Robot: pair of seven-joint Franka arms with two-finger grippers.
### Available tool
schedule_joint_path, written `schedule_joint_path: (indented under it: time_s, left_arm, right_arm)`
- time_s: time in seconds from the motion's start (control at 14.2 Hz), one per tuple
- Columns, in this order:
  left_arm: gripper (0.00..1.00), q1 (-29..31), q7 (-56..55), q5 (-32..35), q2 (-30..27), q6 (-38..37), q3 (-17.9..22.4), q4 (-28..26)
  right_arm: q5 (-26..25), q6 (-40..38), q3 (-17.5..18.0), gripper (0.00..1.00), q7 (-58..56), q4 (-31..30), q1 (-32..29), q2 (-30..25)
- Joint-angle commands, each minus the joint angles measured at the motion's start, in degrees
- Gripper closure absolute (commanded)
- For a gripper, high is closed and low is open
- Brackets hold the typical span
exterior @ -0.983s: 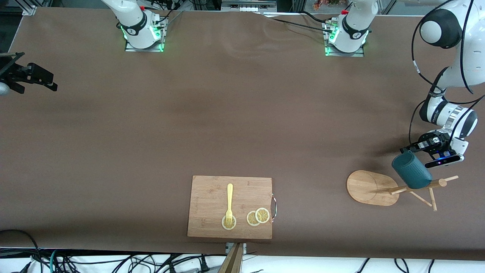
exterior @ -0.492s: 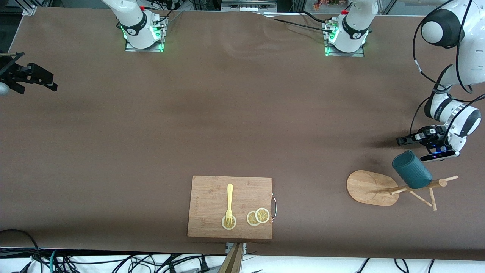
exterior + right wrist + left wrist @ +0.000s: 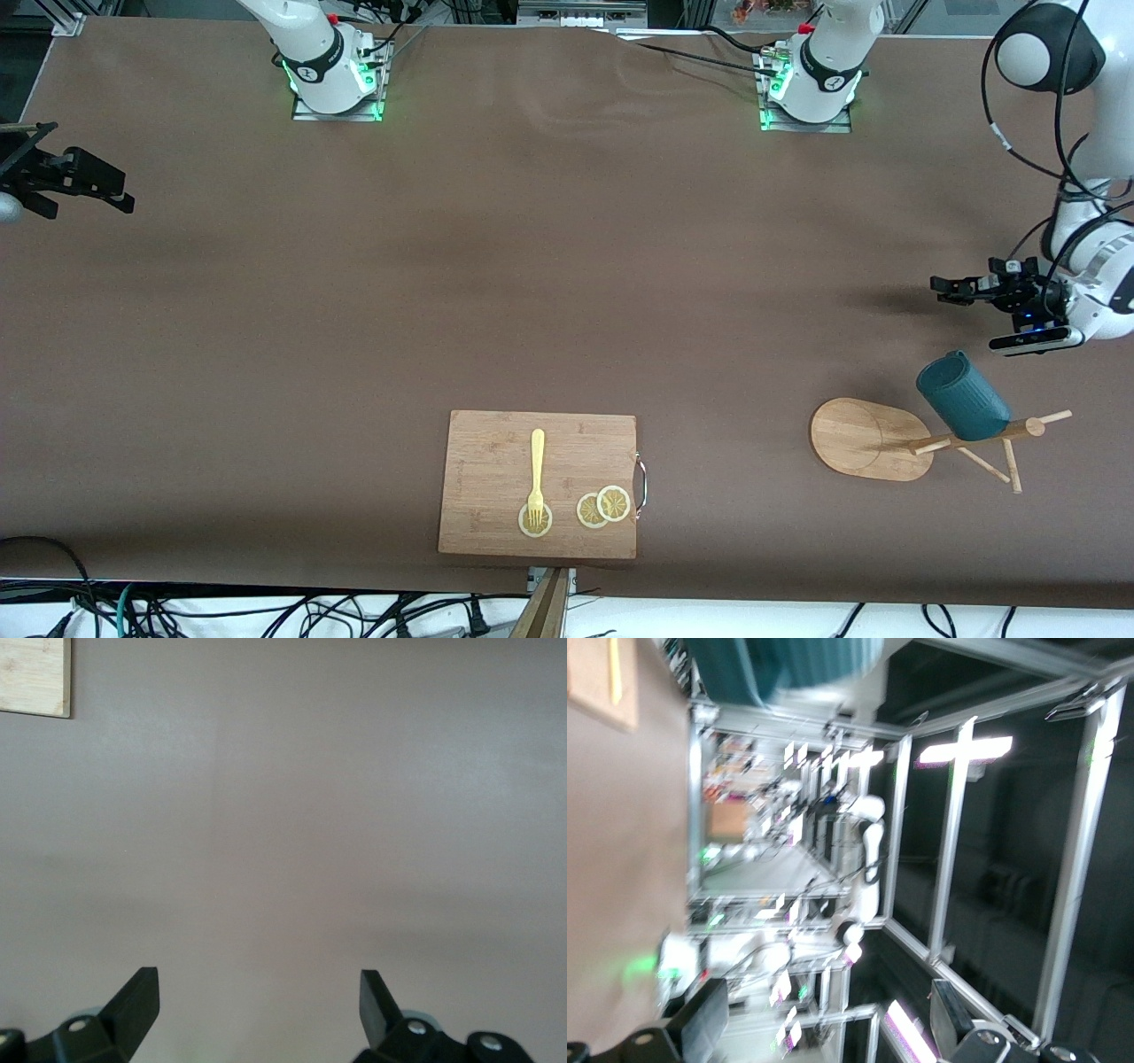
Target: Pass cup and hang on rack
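The rack point(image 3: 873, 440) stands near the left arm's end of the table point(image 3: 532, 266), and the cup point(image 3: 962, 396) hangs on one of its pegs, above the table and free of both grippers. The left gripper point(image 3: 941, 291) hovers over bare table with its fingers apart, clear of the cup. A cutting board point(image 3: 496, 461) lies near the table's edge closest to the front camera, about midway between the two ends. On it rest a fork point(image 3: 536, 474) and lemon slices point(image 3: 604, 507); the fork's tines lie on one slice. The right gripper point(image 3: 84, 182) waits spread wide over the right arm's end of the table.
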Motion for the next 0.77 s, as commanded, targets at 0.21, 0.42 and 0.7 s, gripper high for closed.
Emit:
schedule_joint_path:
  time_s: [0.21,0.42,0.7]
  left_arm:
    - [0.00,-4.77,-10.21,17.94,-9.59,0.67,-0.22,15.14]
    - [0.00,-11.18,-16.11,29.53,-17.23,7.24,-0.31,19.12]
    - [0.00,-20.50,-15.68,46.85,-24.01,19.72,-0.83,18.69]
  right_arm:
    - [0.74,-0.86,-0.01,0.00,0.31,1.05,0.15,0.26]
    - [0.74,-0.86,-0.01,0.00,0.31,1.05,0.15,0.26]
    - [0.74,-0.86,-0.01,0.00,0.31,0.96,0.15,0.26]
